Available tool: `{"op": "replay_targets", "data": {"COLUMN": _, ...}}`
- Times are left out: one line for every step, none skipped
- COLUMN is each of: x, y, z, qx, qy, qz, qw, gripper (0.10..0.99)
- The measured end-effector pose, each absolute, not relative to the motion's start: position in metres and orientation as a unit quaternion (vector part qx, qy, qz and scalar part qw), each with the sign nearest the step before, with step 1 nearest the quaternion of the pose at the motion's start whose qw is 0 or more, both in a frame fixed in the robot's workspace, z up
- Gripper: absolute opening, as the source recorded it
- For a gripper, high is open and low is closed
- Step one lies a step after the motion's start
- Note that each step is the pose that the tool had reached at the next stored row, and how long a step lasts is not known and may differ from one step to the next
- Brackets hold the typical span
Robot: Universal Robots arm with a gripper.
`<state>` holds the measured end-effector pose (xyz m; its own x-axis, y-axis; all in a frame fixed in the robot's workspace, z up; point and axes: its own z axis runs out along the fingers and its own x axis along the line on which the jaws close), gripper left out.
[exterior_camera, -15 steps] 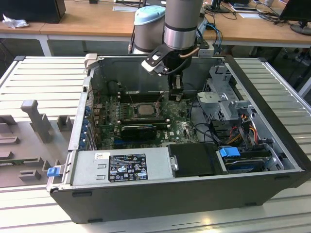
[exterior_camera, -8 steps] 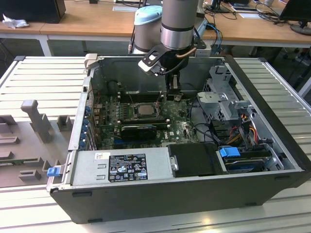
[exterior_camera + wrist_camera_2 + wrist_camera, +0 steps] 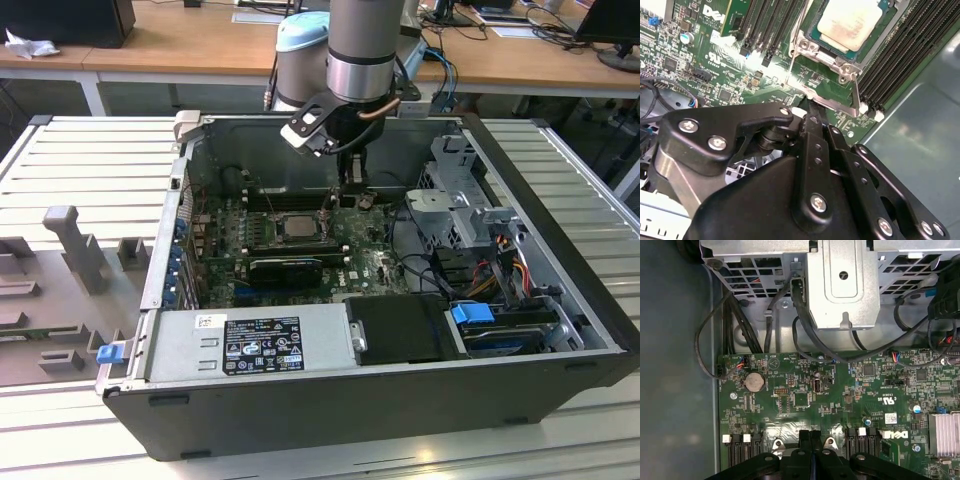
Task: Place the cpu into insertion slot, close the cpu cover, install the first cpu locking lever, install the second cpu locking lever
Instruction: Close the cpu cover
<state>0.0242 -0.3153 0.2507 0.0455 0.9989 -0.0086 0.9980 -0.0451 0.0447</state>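
Observation:
The cpu [image 3: 297, 226] lies flat in the insertion slot [image 3: 296, 240] on the motherboard, silvery top up. In the second wrist view the cpu [image 3: 847, 22] is framed by the cpu cover [image 3: 809, 47], which lies down around it. A thin silvery locking lever [image 3: 856, 95] runs along the socket's edge towards my fingers. My gripper [image 3: 349, 187] hangs inside the case just to the exterior view's right of the socket. Its black fingers are pressed together in both wrist views [image 3: 807, 106] [image 3: 810, 437]. Whether the tips touch the lever is hidden by the gripper's own body.
A long black graphics card [image 3: 285, 265] lies in front of the socket, and black memory slots [image 3: 900, 55] flank it. A power supply [image 3: 260, 345], a metal drive cage [image 3: 460, 200] and loose cables [image 3: 500, 270] crowd the case. A heat sink [image 3: 945, 432] stands on the board.

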Motion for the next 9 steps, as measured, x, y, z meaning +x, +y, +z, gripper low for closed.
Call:
{"op": "replay_targets", "data": {"x": 0.0237, "y": -0.3154, "z": 0.2507, "qx": 0.723, "qy": 0.691, "qz": 0.012, "qw": 0.019, "gripper": 0.106}}
{"op": "replay_targets", "data": {"x": 0.0233, "y": -0.3154, "z": 0.2507, "qx": 0.723, "qy": 0.691, "qz": 0.012, "qw": 0.019, "gripper": 0.106}}
{"op": "replay_targets", "data": {"x": 0.023, "y": -0.3154, "z": 0.2507, "qx": 0.723, "qy": 0.691, "qz": 0.012, "qw": 0.019, "gripper": 0.106}}
{"op": "replay_targets", "data": {"x": 0.0228, "y": -0.3154, "z": 0.2507, "qx": 0.723, "qy": 0.691, "qz": 0.012, "qw": 0.019, "gripper": 0.106}}
{"op": "replay_targets", "data": {"x": 0.0224, "y": -0.3153, "z": 0.2507, "qx": 0.723, "qy": 0.691, "qz": 0.012, "qw": 0.019, "gripper": 0.106}}
{"op": "replay_targets", "data": {"x": 0.0221, "y": -0.3153, "z": 0.2506, "qx": 0.723, "qy": 0.691, "qz": 0.012, "qw": 0.019, "gripper": 0.106}}
{"op": "replay_targets", "data": {"x": 0.0218, "y": -0.3154, "z": 0.2507, "qx": 0.723, "qy": 0.691, "qz": 0.012, "qw": 0.019, "gripper": 0.106}}
{"op": "replay_targets", "data": {"x": 0.0216, "y": -0.3153, "z": 0.2506, "qx": 0.723, "qy": 0.691, "qz": 0.012, "qw": 0.019, "gripper": 0.106}}
{"op": "replay_targets", "data": {"x": 0.0211, "y": -0.3154, "z": 0.2507, "qx": 0.723, "qy": 0.691, "qz": 0.012, "qw": 0.019, "gripper": 0.106}}
